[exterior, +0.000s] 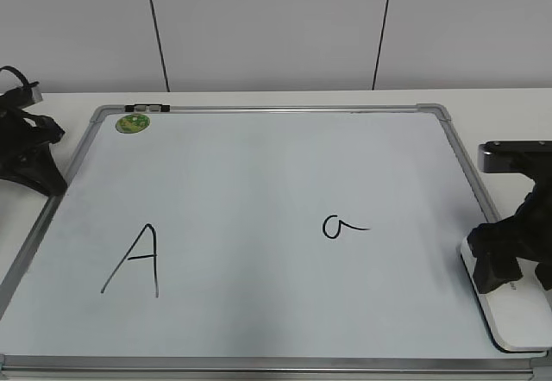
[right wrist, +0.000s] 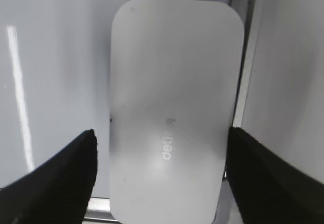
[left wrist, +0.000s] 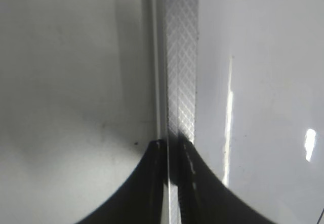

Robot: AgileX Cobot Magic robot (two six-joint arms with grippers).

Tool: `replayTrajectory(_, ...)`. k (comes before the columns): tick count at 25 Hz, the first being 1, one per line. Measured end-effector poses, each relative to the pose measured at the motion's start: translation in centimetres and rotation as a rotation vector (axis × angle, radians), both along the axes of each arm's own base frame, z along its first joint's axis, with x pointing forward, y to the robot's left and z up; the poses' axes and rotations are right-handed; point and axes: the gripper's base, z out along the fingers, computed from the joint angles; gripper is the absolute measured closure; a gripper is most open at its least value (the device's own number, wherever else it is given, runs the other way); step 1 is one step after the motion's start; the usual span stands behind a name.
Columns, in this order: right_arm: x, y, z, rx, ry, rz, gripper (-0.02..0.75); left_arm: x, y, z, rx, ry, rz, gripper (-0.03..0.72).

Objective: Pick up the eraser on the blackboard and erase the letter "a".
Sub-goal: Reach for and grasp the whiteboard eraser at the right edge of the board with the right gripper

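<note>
The blackboard point(exterior: 259, 183) is a white board with a silver frame, lying flat on the table. The letter "a" point(exterior: 342, 226) is written right of centre. The eraser point(exterior: 520, 319) lies at the board's lower right corner. In the right wrist view it point(right wrist: 174, 77) is a white oblong with grey lettering. My right gripper point(exterior: 517, 277) is open above it, and its two fingers point(right wrist: 161, 133) straddle the eraser's near end, not closed on it. My left gripper point(exterior: 50, 181) rests at the board's left edge, shut point(left wrist: 172, 145) over the frame point(left wrist: 179, 57).
A larger capital "A" point(exterior: 138, 260) is written at the board's lower left. A round green sticker point(exterior: 133, 123) sits at the top left corner, beside a small clip point(exterior: 147, 107) on the frame. A white panelled wall stands behind the table.
</note>
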Motion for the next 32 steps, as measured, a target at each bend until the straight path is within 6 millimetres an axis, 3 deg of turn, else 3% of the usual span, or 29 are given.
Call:
replayTrajectory(9, 0.1, 0.0, -0.5, -0.004, 0.02, -0.013, 0.082, 0.0, 0.0, 0.0, 0.0, 0.0, 0.0, 0.655)
replayTrajectory(32, 0.7, -0.2, -2.5, -0.036, 0.048, -0.026, 0.093, 0.0, 0.0, 0.0, 0.0, -0.002, 0.0, 0.655)
